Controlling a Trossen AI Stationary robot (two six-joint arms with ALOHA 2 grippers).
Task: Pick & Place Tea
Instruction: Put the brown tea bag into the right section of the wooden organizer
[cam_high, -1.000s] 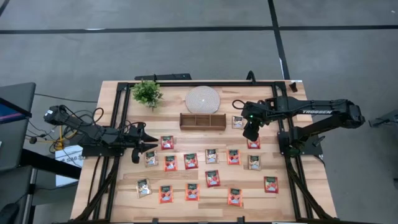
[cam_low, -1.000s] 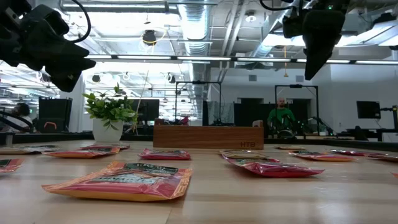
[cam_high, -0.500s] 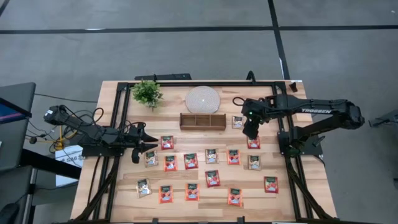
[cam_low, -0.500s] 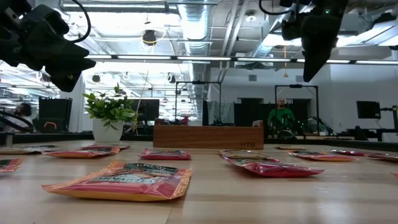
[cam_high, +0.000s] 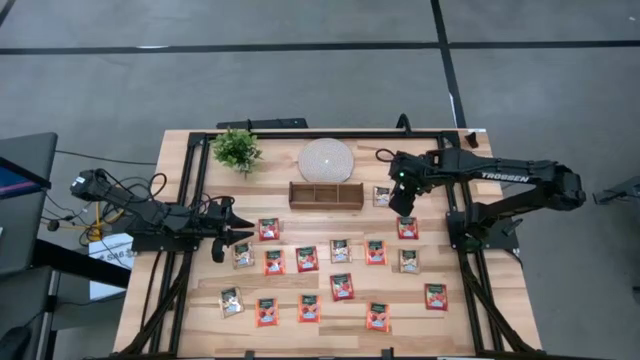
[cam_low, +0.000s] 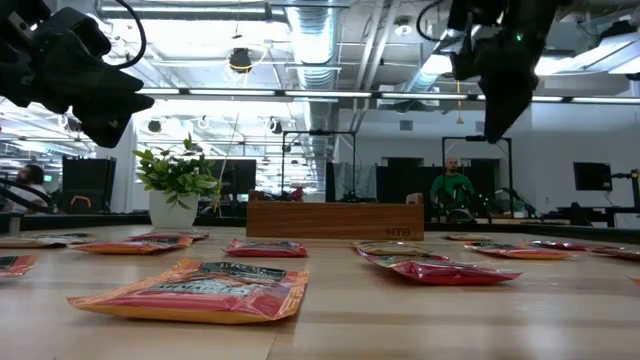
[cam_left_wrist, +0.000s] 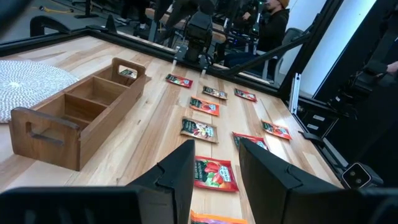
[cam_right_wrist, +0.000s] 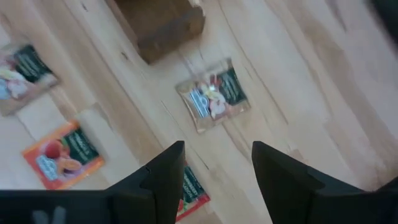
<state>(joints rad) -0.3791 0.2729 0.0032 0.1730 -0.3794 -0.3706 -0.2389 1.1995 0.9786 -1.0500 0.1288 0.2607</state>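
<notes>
Hovering with its fingers released and empty, the right claw hangs above the bench just right of the wooden tray, over a pale beige tea sachet lying flat beside the tray's end. The remaining tea sachets, mostly red-orange, lie scattered in loose rows across the near half of the bench. At the left edge, the left claw waits, released and holding nothing, near a red-orange sachet.
</notes>
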